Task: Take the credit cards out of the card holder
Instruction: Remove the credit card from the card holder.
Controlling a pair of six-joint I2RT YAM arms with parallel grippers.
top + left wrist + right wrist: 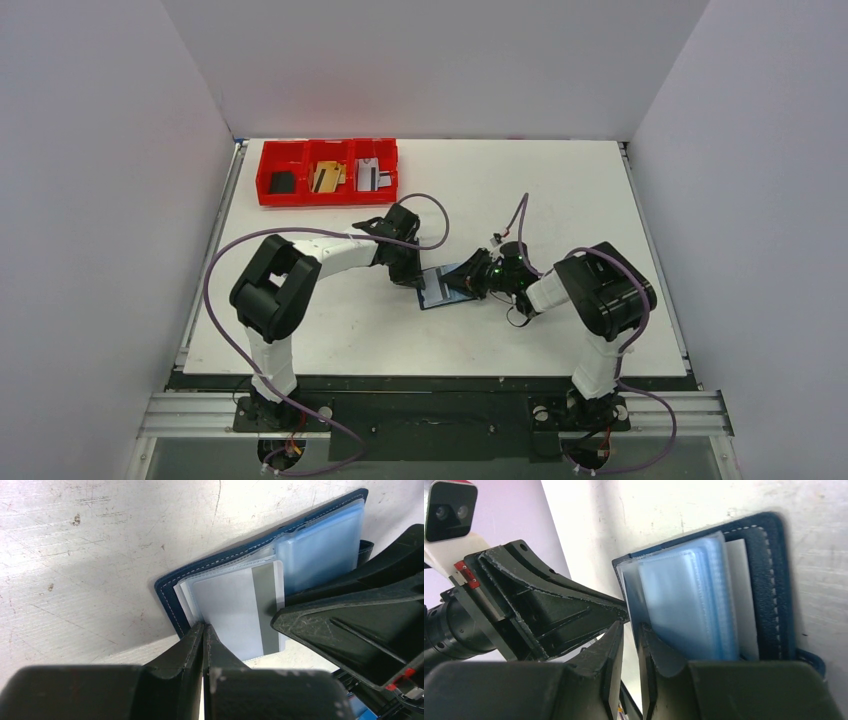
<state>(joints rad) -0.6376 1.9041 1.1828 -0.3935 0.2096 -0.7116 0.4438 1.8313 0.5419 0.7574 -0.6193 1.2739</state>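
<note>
Right gripper [630,627] nearly pinched, slim gap showing; edge of clear sleeve [684,600] of card holder [769,580] runs toward that gap, can't tell if gripped. Left gripper [204,630] clenched shut, nothing seen btwn fingers, tips touching holder's near edge. Holder lies open mid-table [560,200], btwn both grippers. Pale card [230,610] w/ grey stripe sits in sleeve, stripe side nearest R arm's tip, long axis along stripe. Likely pull: out toward R arm, open room there. Red tray [327,199] w/ black, gold, silver cards [325,177] well apart, far-left corner
</note>
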